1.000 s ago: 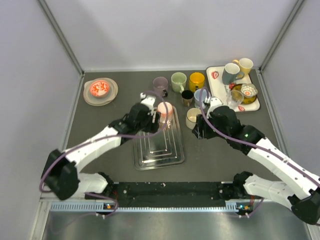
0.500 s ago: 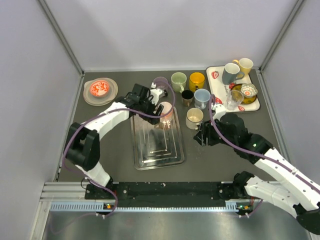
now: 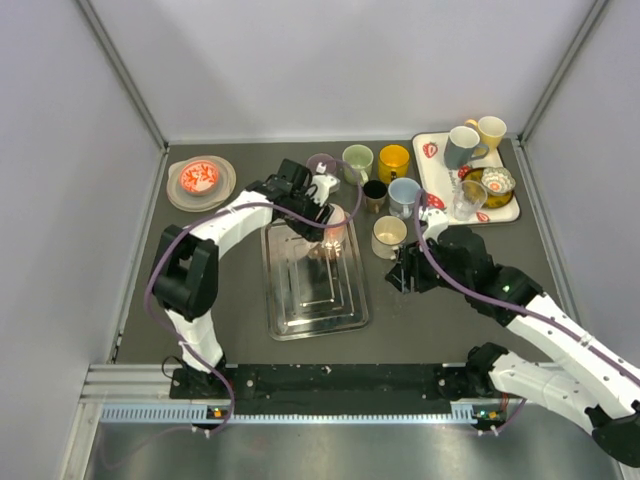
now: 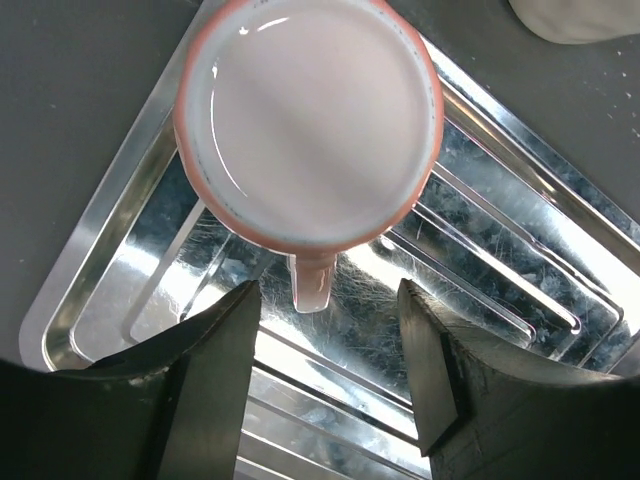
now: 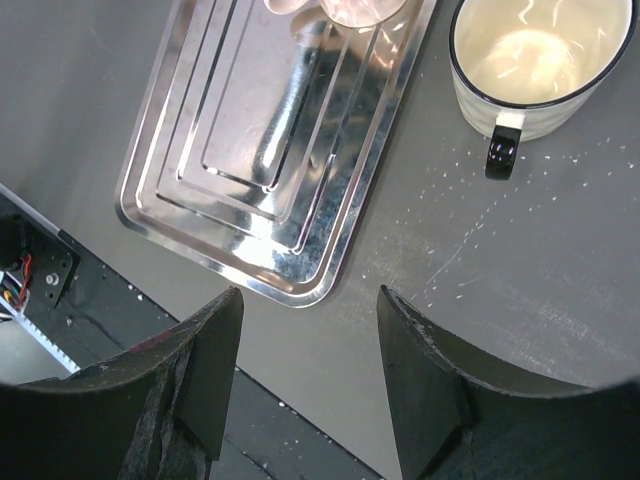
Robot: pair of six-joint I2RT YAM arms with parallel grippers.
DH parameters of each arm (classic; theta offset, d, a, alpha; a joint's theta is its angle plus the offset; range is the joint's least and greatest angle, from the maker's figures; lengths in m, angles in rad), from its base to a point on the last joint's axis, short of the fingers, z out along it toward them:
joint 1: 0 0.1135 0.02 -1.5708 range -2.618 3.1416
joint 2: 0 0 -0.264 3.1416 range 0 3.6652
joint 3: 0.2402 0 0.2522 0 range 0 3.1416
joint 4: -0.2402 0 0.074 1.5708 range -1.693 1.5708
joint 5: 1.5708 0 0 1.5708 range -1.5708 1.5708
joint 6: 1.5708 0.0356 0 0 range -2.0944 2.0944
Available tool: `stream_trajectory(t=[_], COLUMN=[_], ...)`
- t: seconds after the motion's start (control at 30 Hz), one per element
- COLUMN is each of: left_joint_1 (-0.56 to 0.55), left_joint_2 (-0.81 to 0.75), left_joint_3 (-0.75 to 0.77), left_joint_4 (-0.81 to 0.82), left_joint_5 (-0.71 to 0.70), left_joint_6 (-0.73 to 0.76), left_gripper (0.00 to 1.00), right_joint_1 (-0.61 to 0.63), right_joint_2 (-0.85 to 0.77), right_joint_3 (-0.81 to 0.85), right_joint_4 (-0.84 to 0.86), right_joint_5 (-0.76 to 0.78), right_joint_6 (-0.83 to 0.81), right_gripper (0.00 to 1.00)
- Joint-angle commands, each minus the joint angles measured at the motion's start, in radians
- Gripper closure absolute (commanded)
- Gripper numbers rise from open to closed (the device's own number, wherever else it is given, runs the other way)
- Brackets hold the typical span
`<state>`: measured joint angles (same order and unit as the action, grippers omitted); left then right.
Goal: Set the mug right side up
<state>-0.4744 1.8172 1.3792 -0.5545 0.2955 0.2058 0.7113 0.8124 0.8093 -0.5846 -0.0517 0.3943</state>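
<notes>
Both spread, L pincer (image 4: 328, 292), R pincer (image 5: 310, 297), mug (image 4: 310, 120) upside down on tray (image 4: 480, 250), dark tabletop (image 5: 520, 260), grey walls (image 3: 340, 60)

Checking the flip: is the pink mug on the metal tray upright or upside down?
Upside down: the pink mug shows its closed base, standing on the tray.

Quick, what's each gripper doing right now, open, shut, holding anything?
Left gripper: open, empty, over the mug.
Right gripper: open, empty.
</notes>
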Motion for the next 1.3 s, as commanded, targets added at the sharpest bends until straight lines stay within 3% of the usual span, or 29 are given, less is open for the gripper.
stream_trajectory(t=[0.0, 0.27, 0.77, 1.07, 1.13, 1.27], left_joint_1=[-0.001, -0.001, -0.016, -0.018, -0.018, -0.018], left_joint_2=[0.039, 0.082, 0.117, 0.085, 0.057, 0.016], left_joint_3=[0.069, 0.109, 0.124, 0.107, 0.100, 0.090], left_joint_4=[-0.013, -0.030, -0.035, -0.045, -0.047, -0.065], left_joint_5=[-0.015, -0.058, 0.019, 0.024, 0.019, -0.005], left_joint_6=[0.030, 0.026, 0.021, 0.018, 0.014, -0.012], left_gripper=[0.39, 0.43, 0.57, 0.87, 0.98, 1.00], right_joint_1=[0.011, 0.011, 0.011, 0.011, 0.011, 0.011], right_joint_2=[0.011, 0.016, 0.024, 0.021, 0.021, 0.021], right_joint_3=[0.028, 0.030, 0.034, 0.037, 0.039, 0.041], right_joint_4=[0.029, 0.031, 0.037, 0.037, 0.035, 0.039], right_joint_5=[-0.005, -0.005, -0.004, -0.007, -0.008, -0.014], right_joint_6=[-0.008, -0.011, -0.009, -0.003, -0.002, 0.006], right_gripper=[0.44, 0.44, 0.45, 0.45, 0.45, 0.45])
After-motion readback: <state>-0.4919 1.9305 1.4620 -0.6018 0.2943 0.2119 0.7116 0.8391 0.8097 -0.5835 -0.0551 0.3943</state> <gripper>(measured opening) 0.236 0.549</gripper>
